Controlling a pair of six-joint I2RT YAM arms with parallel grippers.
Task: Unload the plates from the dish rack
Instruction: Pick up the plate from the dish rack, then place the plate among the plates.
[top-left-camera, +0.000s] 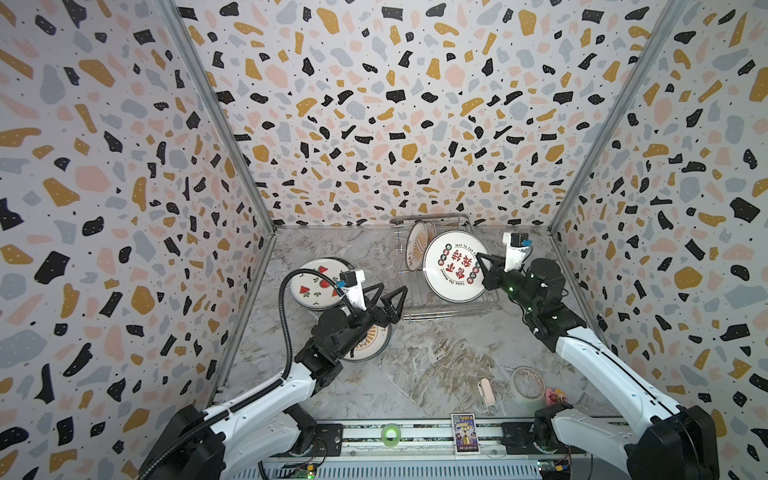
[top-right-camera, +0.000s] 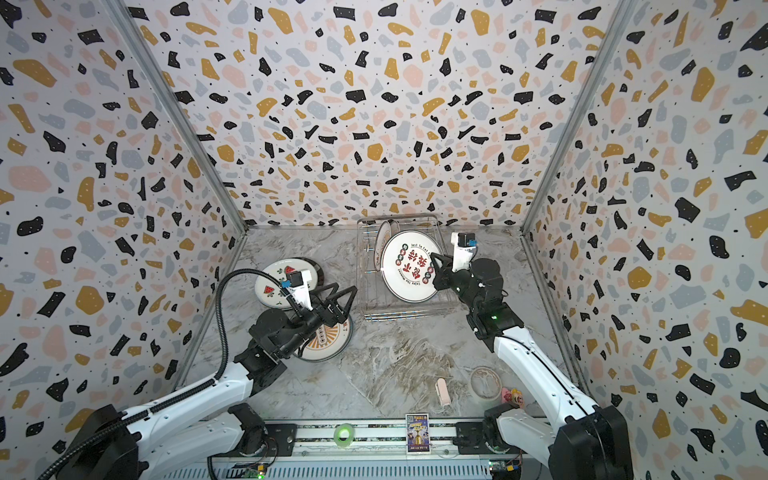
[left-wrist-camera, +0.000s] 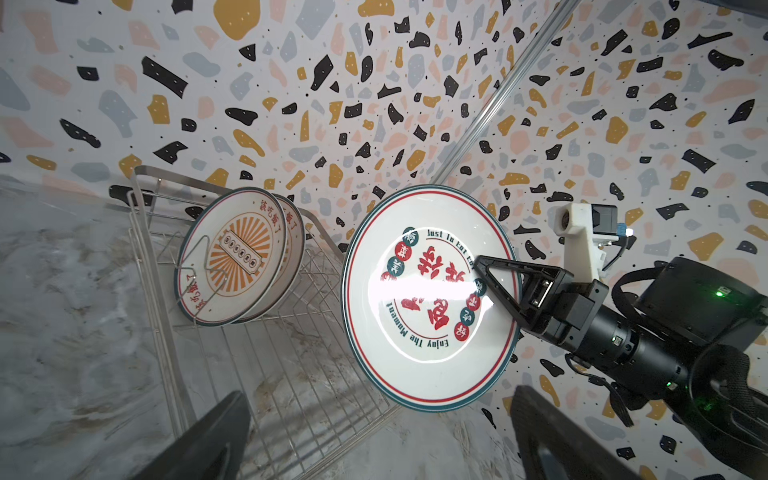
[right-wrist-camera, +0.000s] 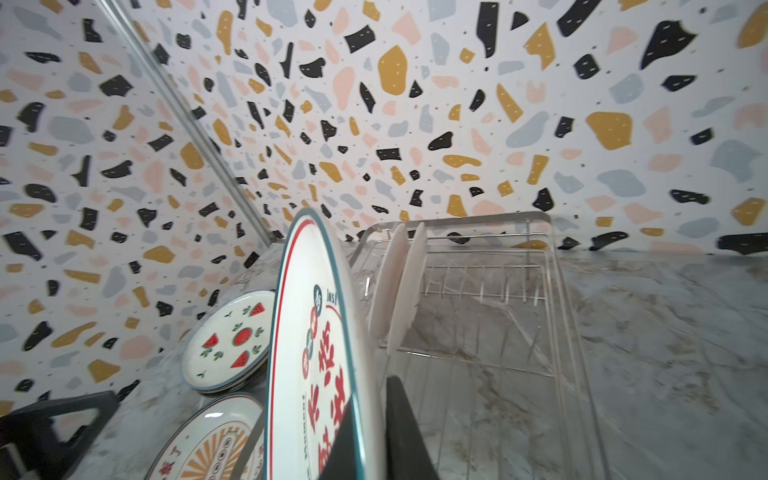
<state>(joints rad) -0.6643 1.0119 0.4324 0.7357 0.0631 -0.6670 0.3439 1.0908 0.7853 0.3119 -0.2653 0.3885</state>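
My right gripper (top-left-camera: 480, 261) (right-wrist-camera: 374, 403) is shut on the right rim of a red-lettered plate (top-left-camera: 451, 266) (left-wrist-camera: 428, 299), which it holds upright just above the silver wire dish rack (top-left-camera: 440, 314) (left-wrist-camera: 143, 249). Two orange-sunburst plates (top-left-camera: 417, 249) (left-wrist-camera: 232, 257) stand upright at the rack's far end. My left gripper (top-left-camera: 390, 296) (left-wrist-camera: 382, 440) is open and empty, just left of the rack's near corner. On the table to the left lie a watermelon plate (top-left-camera: 318, 284) on top of a stack and a sunburst plate (top-left-camera: 372, 347), partly under my left arm.
A translucent tape roll (top-left-camera: 528, 382), a pink clip-like object (top-left-camera: 485, 390) and a small toy (top-left-camera: 555, 395) lie near the front right. A card (top-left-camera: 464, 432) and a green roll (top-left-camera: 390, 434) sit on the front rail. Patterned walls enclose three sides.
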